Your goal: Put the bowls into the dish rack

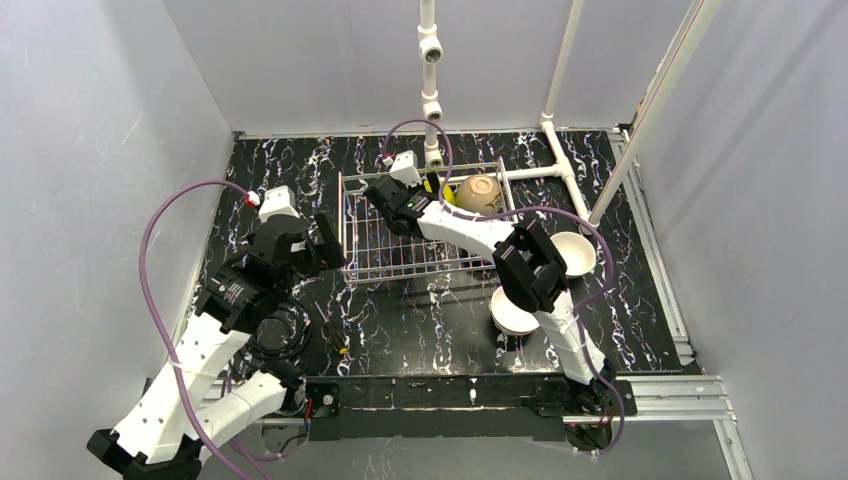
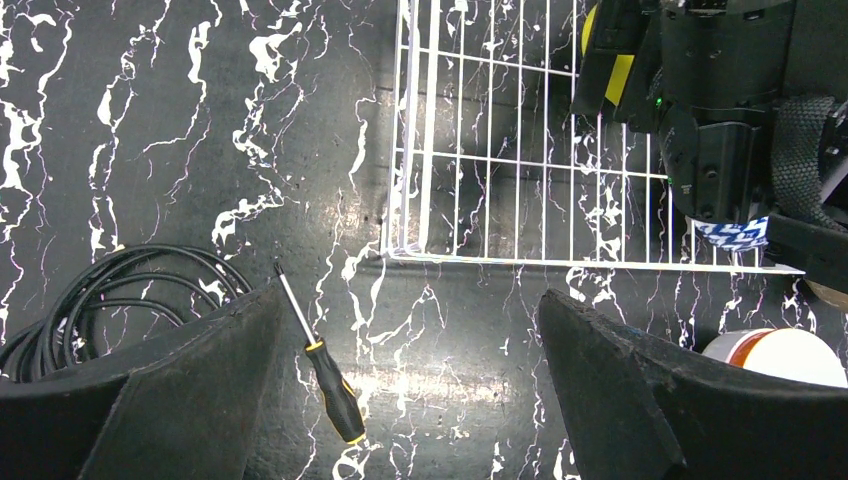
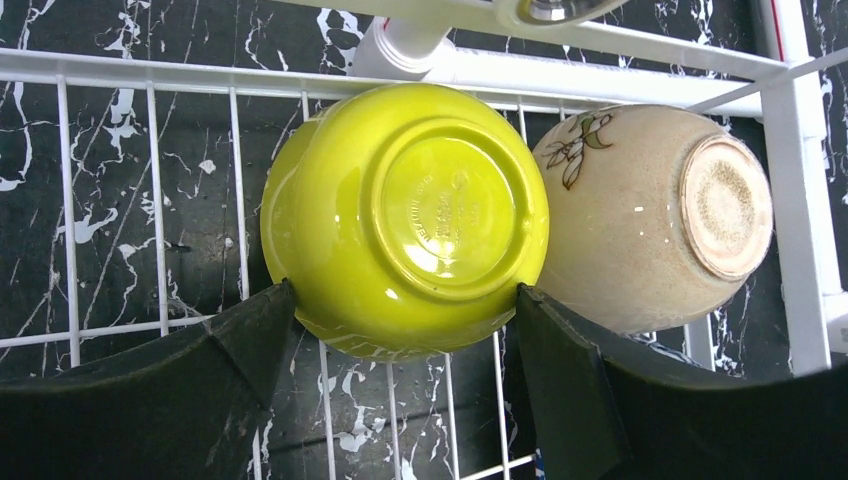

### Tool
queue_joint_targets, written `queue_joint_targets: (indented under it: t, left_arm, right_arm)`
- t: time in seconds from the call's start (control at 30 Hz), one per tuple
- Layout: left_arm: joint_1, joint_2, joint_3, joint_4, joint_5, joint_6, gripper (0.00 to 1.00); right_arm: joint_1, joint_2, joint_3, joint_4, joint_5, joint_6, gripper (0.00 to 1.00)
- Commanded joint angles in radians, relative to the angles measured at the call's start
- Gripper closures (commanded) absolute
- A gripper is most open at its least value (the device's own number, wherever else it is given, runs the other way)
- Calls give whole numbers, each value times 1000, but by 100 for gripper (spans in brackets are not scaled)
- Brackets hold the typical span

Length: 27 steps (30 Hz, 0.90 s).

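Observation:
The white-wire dish rack (image 1: 346, 232) stands mid-table. The tan bowl (image 1: 480, 193) lies on its side in the rack's far right corner. The yellow-green bowl (image 3: 405, 215) lies beside it, foot ring facing the camera. My right gripper (image 3: 402, 295) reaches into the rack and its open fingertips are just short of this bowl. In the top view it (image 1: 425, 198) mostly hides the bowl. My left gripper (image 2: 410, 300) is open and empty above the table by the rack's near left corner (image 2: 395, 250). A white bowl (image 1: 573, 252) and a bowl with a white inside (image 1: 513, 312) sit on the table to the right.
A screwdriver (image 2: 322, 372) and a coiled black cable (image 2: 100, 290) lie on the table left of the rack. A blue-and-white patterned bowl (image 2: 735, 235) shows under the right arm. A white pipe frame (image 1: 430, 90) rises behind the rack. Grey walls enclose the table.

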Motion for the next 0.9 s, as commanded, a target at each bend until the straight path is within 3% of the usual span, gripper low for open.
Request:
queue_joint_targets:
  t: [0.0,0.27,0.53,0.7,0.87]
  left_arm:
    - [6,10,7,4,-6,0,2]
    - [6,35,35,0,-1,26,2]
    - [6,45,69,2,-5,39,2]
    - [6,26,65,9,-15,52,2]
    - [6,-7,27,63,-17,93,2]
  right_arm:
    - [-15,-67,-26,-11,26,21,12]
    - [-18,-181,-12,9,-239,-14,2]
    - [-30,-421,-159,4,-458,3,4]
    - [-37,-597,-247,-166,-434,78,14]
    - [-51,-769,-340,-405,-318,102,12]
